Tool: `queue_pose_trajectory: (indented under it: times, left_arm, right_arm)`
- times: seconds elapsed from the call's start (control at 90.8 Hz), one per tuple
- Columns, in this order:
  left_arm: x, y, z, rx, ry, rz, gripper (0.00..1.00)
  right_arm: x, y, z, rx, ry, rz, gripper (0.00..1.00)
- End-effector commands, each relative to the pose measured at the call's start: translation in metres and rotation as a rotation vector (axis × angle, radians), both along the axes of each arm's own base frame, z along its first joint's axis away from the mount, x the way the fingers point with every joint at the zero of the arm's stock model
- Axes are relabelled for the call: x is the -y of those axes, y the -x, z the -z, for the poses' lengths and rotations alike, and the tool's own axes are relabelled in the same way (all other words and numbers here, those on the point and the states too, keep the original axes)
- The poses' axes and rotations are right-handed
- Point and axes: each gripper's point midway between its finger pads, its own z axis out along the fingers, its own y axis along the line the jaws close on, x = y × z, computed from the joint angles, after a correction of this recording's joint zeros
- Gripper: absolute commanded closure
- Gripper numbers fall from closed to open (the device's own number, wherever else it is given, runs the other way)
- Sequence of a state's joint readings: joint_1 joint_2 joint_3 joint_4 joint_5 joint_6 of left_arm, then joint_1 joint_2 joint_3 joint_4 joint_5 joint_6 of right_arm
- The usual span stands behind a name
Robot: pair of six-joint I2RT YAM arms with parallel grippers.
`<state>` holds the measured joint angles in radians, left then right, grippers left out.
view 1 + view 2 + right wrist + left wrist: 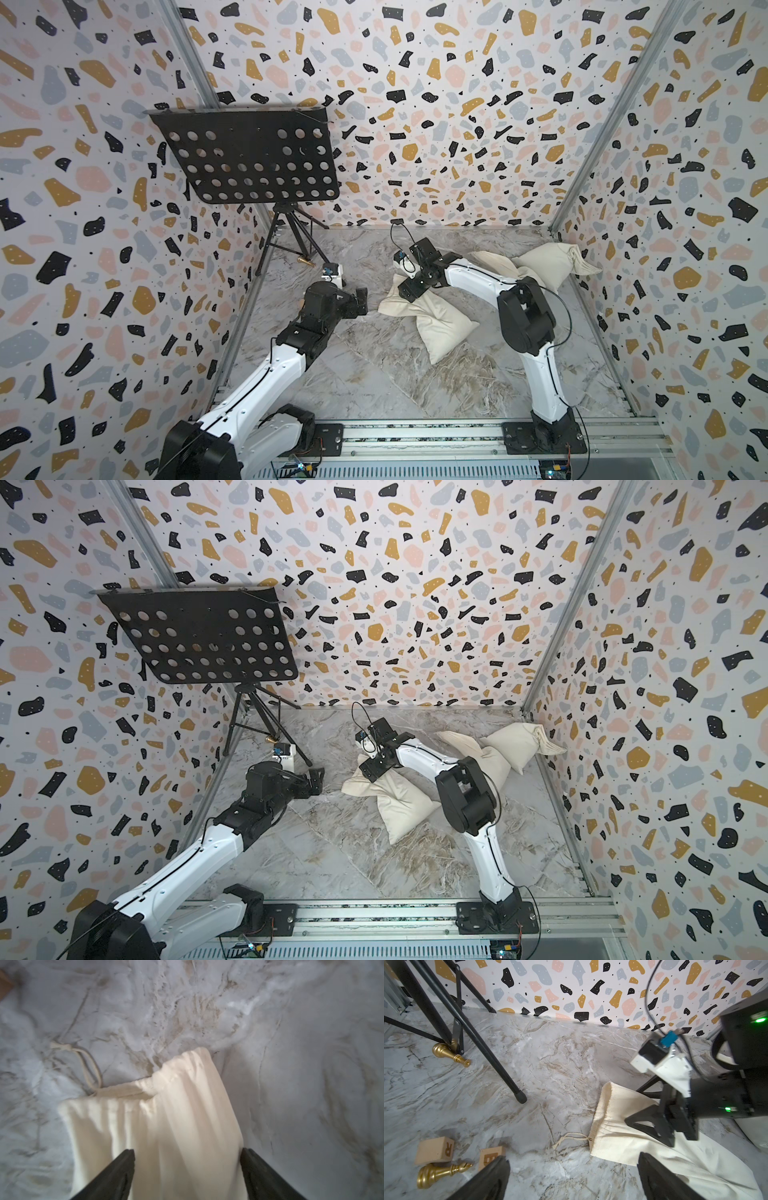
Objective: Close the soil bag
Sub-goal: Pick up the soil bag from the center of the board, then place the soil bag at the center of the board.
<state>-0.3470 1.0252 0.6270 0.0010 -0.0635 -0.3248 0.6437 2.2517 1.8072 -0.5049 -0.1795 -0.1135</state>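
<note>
The soil bag point(442, 328) lies on the marble floor in both top views, a plump cream sack whose loose neck point(390, 297) points toward the left arm. My right gripper point(409, 290) hangs over that neck. In the right wrist view it point(188, 1151) is open, its jaws astride the slack cloth point(166, 1109), and the knotted cord point(87, 1064) trails off the hem onto the floor. My left gripper point(361, 300) is open just beside the neck. In the left wrist view its jaws point(573, 1159) stand wide over bare floor, short of the cord point(571, 1139).
A black perforated music stand point(249, 158) on tripod legs point(500, 1059) occupies the back left. Two gold chess pieces point(450, 1054) point(440, 1174) and two wooden letter blocks point(436, 1150) point(492, 1157) lie near it. Other cloth sacks point(548, 262) sit in the back right corner.
</note>
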Motion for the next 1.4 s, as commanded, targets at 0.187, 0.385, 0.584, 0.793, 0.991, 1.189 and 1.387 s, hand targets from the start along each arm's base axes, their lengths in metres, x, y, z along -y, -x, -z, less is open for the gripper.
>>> queue_pose_trajectory:
  times: [0.187, 0.385, 0.584, 0.793, 0.991, 1.189, 1.387]
  left_arm:
    - [-0.002, 0.0, -0.022, 0.06, 0.011, 0.003, 0.0]
    - [0.002, 0.009, -0.066, 0.155, 0.072, 0.039, 0.0]
    - [0.003, 0.025, -0.111, 0.234, 0.109, 0.072, 0.0]
    - [0.021, 0.033, -0.125, 0.154, 0.094, 0.189, 0.04]
    - [0.03, 0.056, -0.121, 0.036, -0.016, 0.331, 0.05]
    - [0.053, 0.09, -0.086, 0.001, -0.167, 0.657, 0.06]
    - [0.067, 0.089, -0.062, 0.107, -0.289, 0.805, 0.08]
  right_arm:
    - [0.0, 0.012, -0.056, 0.024, -0.071, -0.092, 1.0]
    - [0.016, 0.047, -0.155, 0.191, -0.166, -0.196, 1.0]
    - [0.028, 0.08, -0.219, 0.331, -0.239, -0.307, 1.0]
    - [0.03, 0.096, -0.25, 0.485, -0.294, -0.408, 1.0]
    - [0.024, 0.101, -0.246, 0.531, -0.334, -0.468, 1.0]
    - [0.023, 0.103, -0.23, 0.561, -0.352, -0.483, 1.0]
    - [0.028, 0.121, -0.229, 0.581, -0.39, -0.521, 1.0]
